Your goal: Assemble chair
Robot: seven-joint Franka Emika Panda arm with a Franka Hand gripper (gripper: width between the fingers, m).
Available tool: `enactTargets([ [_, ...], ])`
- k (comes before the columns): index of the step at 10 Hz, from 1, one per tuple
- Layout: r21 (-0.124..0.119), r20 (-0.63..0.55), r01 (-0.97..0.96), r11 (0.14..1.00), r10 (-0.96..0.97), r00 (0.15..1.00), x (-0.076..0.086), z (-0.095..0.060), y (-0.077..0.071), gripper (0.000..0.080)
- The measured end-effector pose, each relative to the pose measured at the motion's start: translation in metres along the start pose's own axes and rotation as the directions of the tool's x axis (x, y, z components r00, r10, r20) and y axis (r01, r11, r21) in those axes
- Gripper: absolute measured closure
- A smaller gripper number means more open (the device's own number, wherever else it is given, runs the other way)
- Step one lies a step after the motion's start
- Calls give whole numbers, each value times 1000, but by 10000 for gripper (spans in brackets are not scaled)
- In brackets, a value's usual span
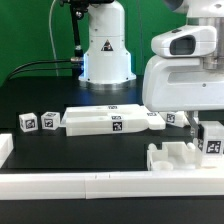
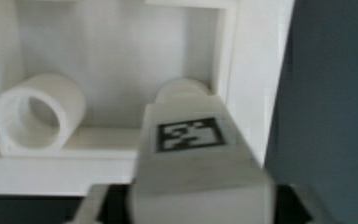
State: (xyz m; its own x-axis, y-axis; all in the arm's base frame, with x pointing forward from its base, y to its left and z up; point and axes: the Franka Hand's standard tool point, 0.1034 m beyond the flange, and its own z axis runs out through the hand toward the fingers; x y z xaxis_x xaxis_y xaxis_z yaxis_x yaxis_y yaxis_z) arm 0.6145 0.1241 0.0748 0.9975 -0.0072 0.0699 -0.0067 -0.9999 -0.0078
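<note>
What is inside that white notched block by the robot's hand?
Inside the notched block a hollow white tube shows; the tagged piece in the gripper covers only part of the rest.

The arm [image 1: 185,75] has glossy white rounded shells, a grey oval inset and dark jaws; its white base [image 1: 105,45] bears a black triangular mark, blue glow and black cables [image 1: 40,68].

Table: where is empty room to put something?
Free: the black table strip between the long white tagged slab and the white border rail. Crowded: the exterior view's right, around the white notched block and the gripper holding a white tagged piece.
</note>
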Motion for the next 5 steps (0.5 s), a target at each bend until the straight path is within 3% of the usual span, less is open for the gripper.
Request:
enactTargets([
  [2, -3, -1, -238, 971, 238, 971, 0, 0, 0, 515],
  [3, -5, -2, -426, 905, 426, 905, 0, 1, 1, 515],
  [5, -20, -3, -785, 619, 785, 619, -2, 1, 0, 515],
])
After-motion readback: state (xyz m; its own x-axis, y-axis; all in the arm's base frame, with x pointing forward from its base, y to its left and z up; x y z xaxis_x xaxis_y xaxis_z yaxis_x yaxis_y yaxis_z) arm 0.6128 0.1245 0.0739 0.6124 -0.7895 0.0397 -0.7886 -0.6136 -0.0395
